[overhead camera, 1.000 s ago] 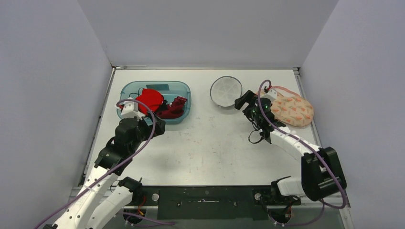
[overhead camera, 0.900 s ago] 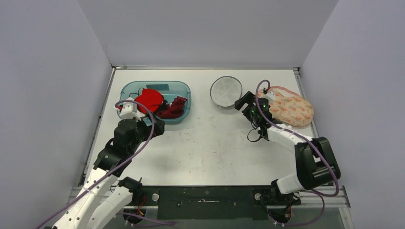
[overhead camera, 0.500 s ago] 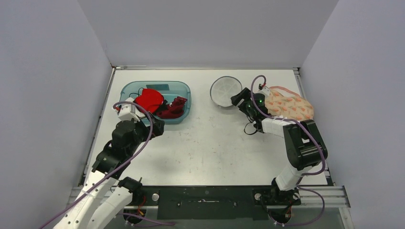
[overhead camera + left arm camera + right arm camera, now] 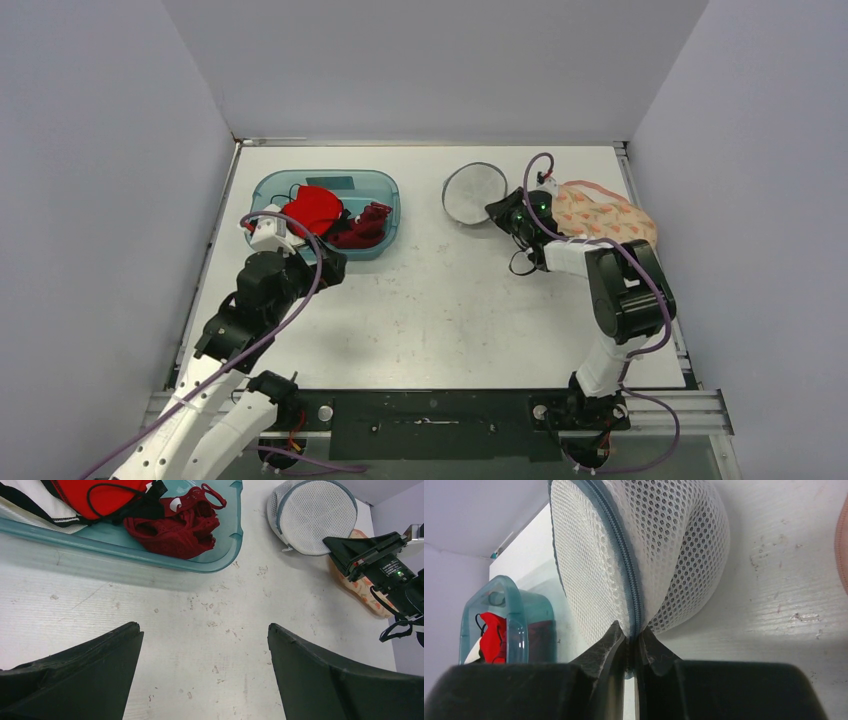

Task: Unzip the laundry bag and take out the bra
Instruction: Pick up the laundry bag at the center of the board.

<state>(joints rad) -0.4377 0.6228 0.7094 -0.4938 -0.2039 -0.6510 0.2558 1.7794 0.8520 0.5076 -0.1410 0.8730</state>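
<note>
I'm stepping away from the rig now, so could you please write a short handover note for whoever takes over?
Left gripper: open, empty, above the table near the teal bin.
Right gripper: shut on the zip seam of the laundry bag, which is tipped on edge.
Done: bag gripped.
Left: unzip it and take out the bra; zip looks closed, contents unseen.

Two slim arms of white shells alternating with boxy black joint housings: left arm [image 4: 262,285] at the lower left of the overhead frame, right arm [image 4: 625,295] at the lower right. Along each, a thin purple cable [image 4: 320,262], bowing loose near the wrist. On the right wrist, a small green light [image 4: 398,572] beside a white printed label [image 4: 385,569]. Matte black jaws, tapering to wedge tips. Flat black metal base plate [image 4: 430,425] with round silver bolts [image 4: 325,412] along the bottom edge.
</note>
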